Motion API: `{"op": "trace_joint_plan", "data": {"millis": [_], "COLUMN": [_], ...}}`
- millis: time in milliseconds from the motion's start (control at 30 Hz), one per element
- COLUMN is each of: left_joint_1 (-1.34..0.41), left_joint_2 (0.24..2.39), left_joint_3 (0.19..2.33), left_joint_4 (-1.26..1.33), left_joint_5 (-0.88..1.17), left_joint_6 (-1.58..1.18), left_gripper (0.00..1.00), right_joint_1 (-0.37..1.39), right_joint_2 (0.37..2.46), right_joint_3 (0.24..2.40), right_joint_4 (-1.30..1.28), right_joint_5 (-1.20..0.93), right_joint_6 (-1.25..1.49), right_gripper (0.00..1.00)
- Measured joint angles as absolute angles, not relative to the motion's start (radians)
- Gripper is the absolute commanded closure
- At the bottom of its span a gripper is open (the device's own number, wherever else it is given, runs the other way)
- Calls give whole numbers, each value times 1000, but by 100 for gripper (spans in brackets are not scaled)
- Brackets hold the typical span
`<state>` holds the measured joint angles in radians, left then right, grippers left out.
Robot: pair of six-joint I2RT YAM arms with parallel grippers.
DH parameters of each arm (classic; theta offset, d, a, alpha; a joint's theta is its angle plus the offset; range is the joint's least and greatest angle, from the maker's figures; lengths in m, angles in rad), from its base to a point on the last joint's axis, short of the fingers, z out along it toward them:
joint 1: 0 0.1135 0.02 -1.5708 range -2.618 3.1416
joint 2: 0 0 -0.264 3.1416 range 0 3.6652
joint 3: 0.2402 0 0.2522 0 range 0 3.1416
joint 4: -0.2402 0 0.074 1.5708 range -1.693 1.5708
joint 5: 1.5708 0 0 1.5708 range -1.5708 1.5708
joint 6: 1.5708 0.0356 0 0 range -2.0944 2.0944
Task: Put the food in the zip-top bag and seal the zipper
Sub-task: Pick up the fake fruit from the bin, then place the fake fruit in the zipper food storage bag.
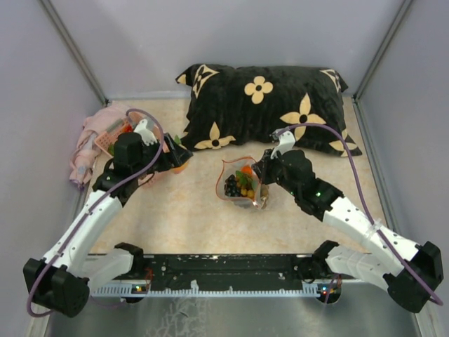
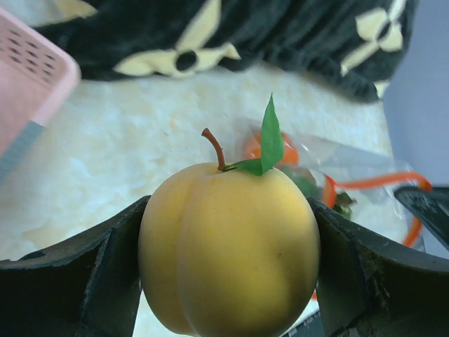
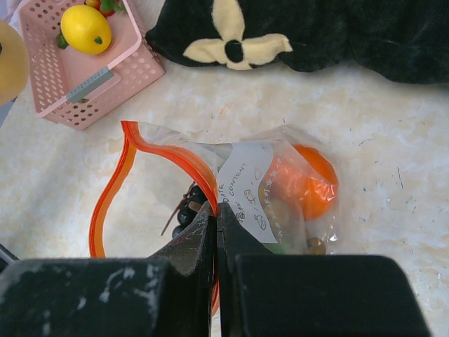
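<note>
My left gripper (image 1: 170, 159) is shut on a yellow peach (image 2: 228, 246) with a brown stem and green leaf, held above the table between the pink basket and the bag. The clear zip-top bag (image 1: 242, 184) lies mid-table with its mouth open. Its red-orange zipper (image 3: 112, 186) curves in a loop. Inside are an orange ball (image 3: 309, 179), dark grapes (image 3: 184, 209) and green bits. My right gripper (image 3: 216, 210) is shut on the bag's mouth edge, and shows in the top view (image 1: 263, 172) at the bag's right side.
A pink basket (image 3: 56, 77) at the far left holds a yellow lemon (image 3: 85, 29) and other toy fruit. A pink cloth (image 1: 85, 151) lies beside it. A black pillow (image 1: 266, 105) with tan flowers spans the back. Grey walls enclose the table.
</note>
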<state>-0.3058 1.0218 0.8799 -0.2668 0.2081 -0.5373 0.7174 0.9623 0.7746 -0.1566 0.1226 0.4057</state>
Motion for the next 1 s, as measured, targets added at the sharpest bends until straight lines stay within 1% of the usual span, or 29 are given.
{"op": "trace_joint_plan", "data": {"millis": [233,500,700,1000], "left_joint_1": [-446,-599,-719,-821], "left_joint_2": [967,976,1063,1217], "left_joint_3": [814,790,791,808], "left_joint_4": [-237,-144,-34,116], "left_joint_5": [294,367,377,340], "left_joint_6": [-537,-533,-521,-442], "left_gripper": [37,38,38,36], "right_joint_1": [717,717,717,717], "right_joint_2": [962,962,962,962], "right_joint_3": [775,775,775,775], "right_joint_4": [-163,-164,-164,-164], "right_joint_5": [112,101,89,73], "right_joint_6": [421,439,448,450], "right_gripper": [100,100,100,100]}}
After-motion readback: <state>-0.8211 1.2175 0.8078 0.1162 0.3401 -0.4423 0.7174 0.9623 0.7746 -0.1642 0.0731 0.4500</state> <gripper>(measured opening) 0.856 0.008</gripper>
